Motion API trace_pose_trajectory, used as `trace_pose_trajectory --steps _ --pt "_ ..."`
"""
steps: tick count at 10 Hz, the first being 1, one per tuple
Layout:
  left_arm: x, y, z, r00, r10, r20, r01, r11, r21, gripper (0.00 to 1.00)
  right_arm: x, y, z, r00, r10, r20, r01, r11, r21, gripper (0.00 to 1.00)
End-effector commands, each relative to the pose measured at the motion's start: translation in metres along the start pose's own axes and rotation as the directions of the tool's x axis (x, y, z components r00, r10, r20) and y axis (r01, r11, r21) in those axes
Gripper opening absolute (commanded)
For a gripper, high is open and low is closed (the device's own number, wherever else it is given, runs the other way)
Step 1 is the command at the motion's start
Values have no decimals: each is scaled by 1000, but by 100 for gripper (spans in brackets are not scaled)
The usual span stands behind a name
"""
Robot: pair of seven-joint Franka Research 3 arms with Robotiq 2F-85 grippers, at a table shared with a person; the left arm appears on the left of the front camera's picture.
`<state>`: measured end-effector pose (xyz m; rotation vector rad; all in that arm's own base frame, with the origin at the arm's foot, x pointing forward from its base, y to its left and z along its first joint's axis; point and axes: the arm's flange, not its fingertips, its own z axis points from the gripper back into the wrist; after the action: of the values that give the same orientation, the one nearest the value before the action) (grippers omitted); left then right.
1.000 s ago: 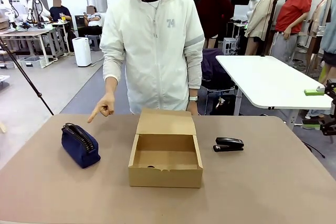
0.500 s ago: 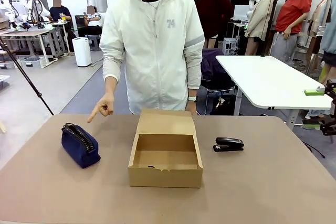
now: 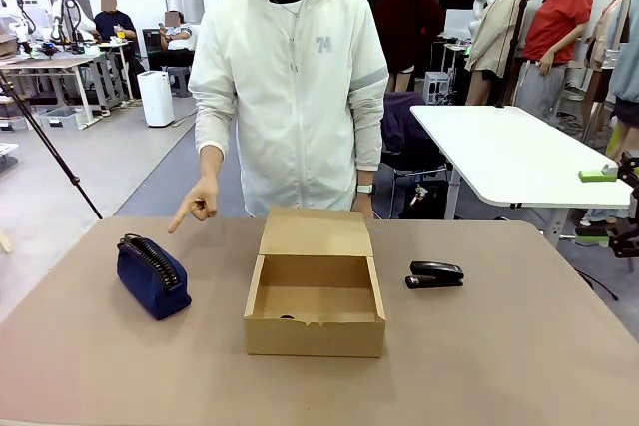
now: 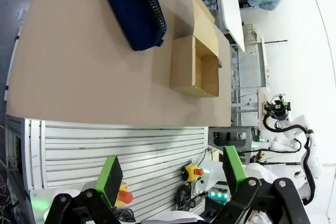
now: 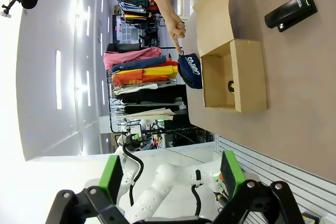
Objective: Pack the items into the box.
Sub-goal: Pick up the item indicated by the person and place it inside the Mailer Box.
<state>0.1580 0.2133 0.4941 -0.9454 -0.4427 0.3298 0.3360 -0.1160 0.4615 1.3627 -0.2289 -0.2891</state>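
Box (image 3: 315, 291) sits lid-up on the counter (image 3: 519, 346) with neither item in it, unchanged over the last second; pouch (image 3: 152, 276) lies well left of the box, stapler (image 3: 434, 274) near its right side, both unmoved. Person's hand (image 3: 200, 203), behind-left of the box, keeps pointing at the pouch, so packing hasn't begun and pouch is probably first. Left fingers (image 4: 110, 176) and right fingers (image 5: 111, 178) gape wide, empty, well back from the box.

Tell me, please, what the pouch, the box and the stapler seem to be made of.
Pouch: soft navy fabric, matte; it sags, with a zipper on top.
Box: plain brown cardboard, matte, with a folded flap lid.
Stapler: black with a slight sheen, probably plastic, perhaps over metal; too small to be sure.
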Motion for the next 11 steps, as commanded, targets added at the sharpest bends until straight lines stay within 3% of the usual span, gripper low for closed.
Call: trace_pose_trajectory --steps 1,7,9,11 --pt "65 -6 -39 998 35 49 -25 981 -194 100 1 4 4 1000 0 -11 0 1000 0 100" --pt "69 -8 -52 998 49 42 -40 981 -189 100 1 4 4 1000 0 -11 0 1000 0 100" --pt "74 -40 -111 994 -57 -89 51 996 -76 100 1 4 4 1000 0 -11 0 1000 0 100" --pt "68 -79 -174 948 -185 -259 197 980 22 100 1 4 4 1000 0 -11 0 1000 0 100"
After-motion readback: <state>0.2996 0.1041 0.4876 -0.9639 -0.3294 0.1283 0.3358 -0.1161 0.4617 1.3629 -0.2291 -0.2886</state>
